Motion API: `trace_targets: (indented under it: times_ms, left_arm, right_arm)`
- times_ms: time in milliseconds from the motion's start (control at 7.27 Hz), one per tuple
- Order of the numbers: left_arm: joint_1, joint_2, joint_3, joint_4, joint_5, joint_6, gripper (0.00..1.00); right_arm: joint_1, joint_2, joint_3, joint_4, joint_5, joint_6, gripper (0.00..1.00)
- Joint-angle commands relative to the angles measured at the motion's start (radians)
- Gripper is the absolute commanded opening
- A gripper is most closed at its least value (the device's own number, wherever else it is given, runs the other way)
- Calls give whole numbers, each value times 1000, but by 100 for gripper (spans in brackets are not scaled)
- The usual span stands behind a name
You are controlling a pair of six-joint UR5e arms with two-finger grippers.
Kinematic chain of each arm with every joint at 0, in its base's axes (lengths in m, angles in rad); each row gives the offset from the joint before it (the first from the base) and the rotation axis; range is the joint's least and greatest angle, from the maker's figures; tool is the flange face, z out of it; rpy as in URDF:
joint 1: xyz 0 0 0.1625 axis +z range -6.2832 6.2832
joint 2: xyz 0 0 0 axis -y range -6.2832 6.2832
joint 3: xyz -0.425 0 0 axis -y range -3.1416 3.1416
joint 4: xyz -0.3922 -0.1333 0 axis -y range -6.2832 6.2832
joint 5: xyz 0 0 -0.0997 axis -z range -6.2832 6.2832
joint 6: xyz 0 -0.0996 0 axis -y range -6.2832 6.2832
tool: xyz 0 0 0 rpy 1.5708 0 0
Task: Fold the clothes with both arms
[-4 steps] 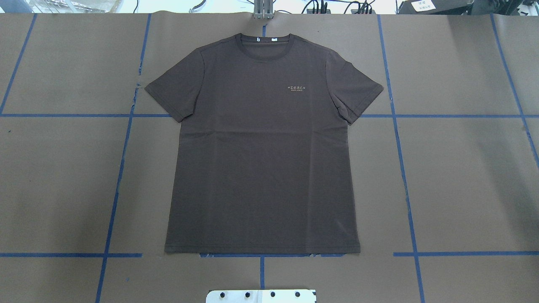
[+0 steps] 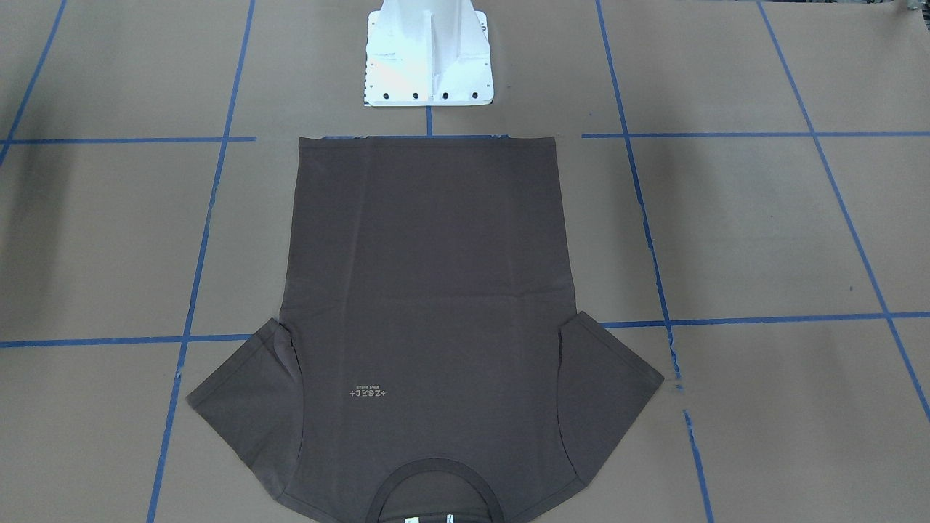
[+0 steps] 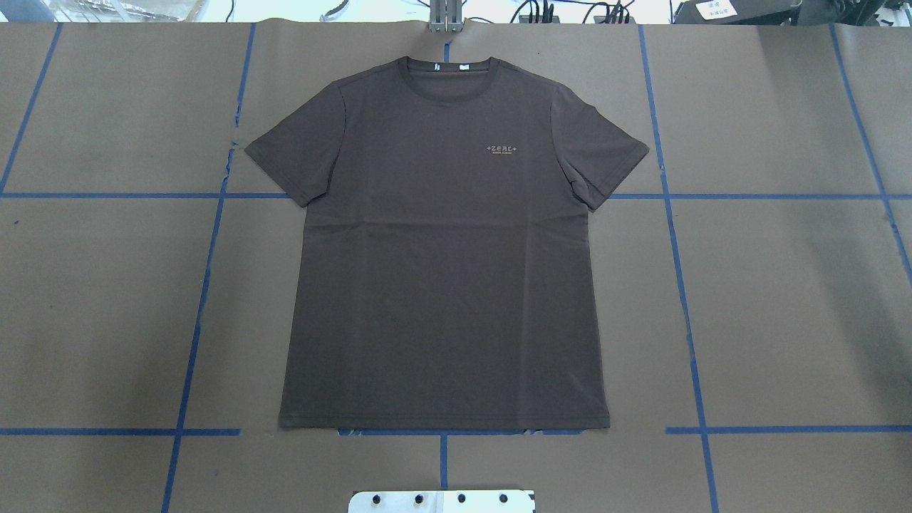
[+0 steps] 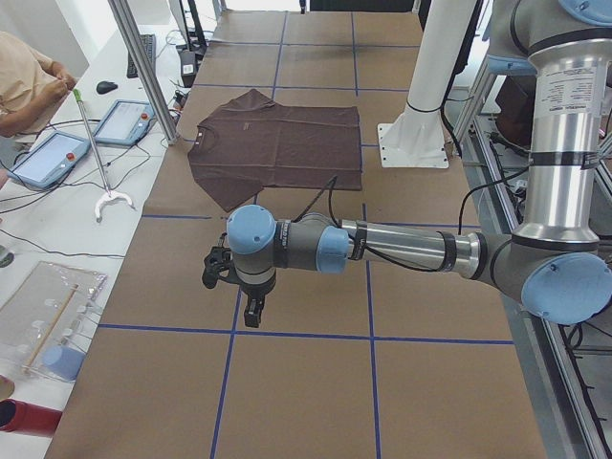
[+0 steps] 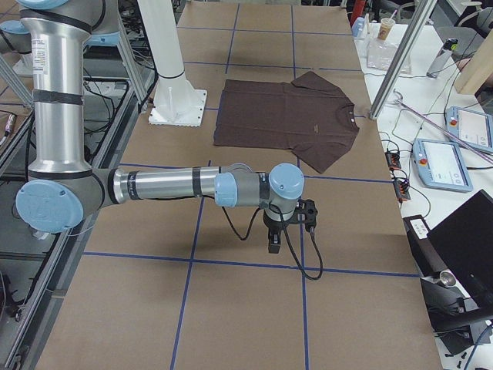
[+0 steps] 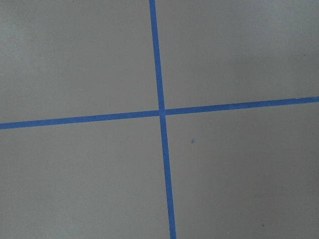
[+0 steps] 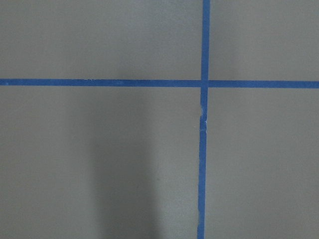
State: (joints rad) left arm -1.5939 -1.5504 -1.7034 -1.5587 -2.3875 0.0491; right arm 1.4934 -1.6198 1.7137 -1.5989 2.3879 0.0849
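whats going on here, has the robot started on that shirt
Nothing is being handled. The dark brown T-shirt lies spread flat, front up, on the brown-papered table, collar away from the robot, no fold made. The left gripper and right gripper hang over bare table off to either side of it, touching nothing; both are wide open.

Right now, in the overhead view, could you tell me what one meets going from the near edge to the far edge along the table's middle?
White base plate → T-shirt hem → chest lettering → collar → white neck labels → metal bracket.
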Motion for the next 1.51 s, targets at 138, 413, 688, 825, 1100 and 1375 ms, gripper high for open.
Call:
trace_targets:
  times_ms: [138,413,688,825,1100,1375]
  left_arm:
    - [6,-2,37,-6,5,-2,100]
    - [9,-42,91,-4,7,-6,100]
    - [11,-40,77,-6,10,-2,100]
    - [11,-46,74,-20,2,0,100]
    - [12,-45,76,-104,-1,11,100]
    - [11,-40,74,-124,-2,11,100]
  right_arm:
    - [-124,21,-11,201,51,165,100]
    - [-215,157,-83,292,46,373,100]
    - [-310,391,-234,293,21,560,100]
    - [-370,470,-282,296,-57,655,100]
    - [-456,566,-449,507,-199,922,100]
    - [-513,608,-552,639,-275,1050,97]
